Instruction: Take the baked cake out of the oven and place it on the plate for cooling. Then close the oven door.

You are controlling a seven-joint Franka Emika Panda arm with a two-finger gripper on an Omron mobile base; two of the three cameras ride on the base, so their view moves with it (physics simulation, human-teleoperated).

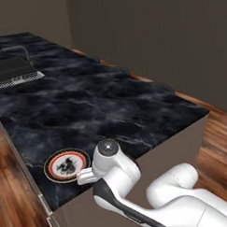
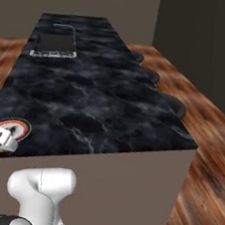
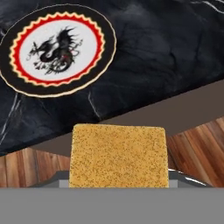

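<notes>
The square golden-brown speckled cake (image 3: 118,155) is seen at the bottom of the hand view, held between the jaws of the pincer (image 3: 118,186), which are closed on its sides; the fingertips themselves are hidden by the cake. The cake hangs off the near edge of the black marbled stone tabletop (image 1: 110,101), over the brown wood plank floor (image 3: 199,148). The round plate with a black rim, a red and yellow zigzag ring and a black dragon on white (image 3: 58,49) lies at about eleven o'clock from the cake in the hand view, flat on the tabletop and close to its near edge.

The step in hand is judged to be the carry to the plate. It would be done well if the cake is kept level, lifted clear of the tabletop edge, centred over the white middle of the plate and lowered until it rests before the jaws are released.

In the left base view the plate (image 1: 67,165) sits at the tabletop's near corner, just beside the arm's wrist. Little margin is left towards the edge, while wide bare stone lies beyond, up to a dark recessed sink (image 1: 13,70) at the far end.
</notes>
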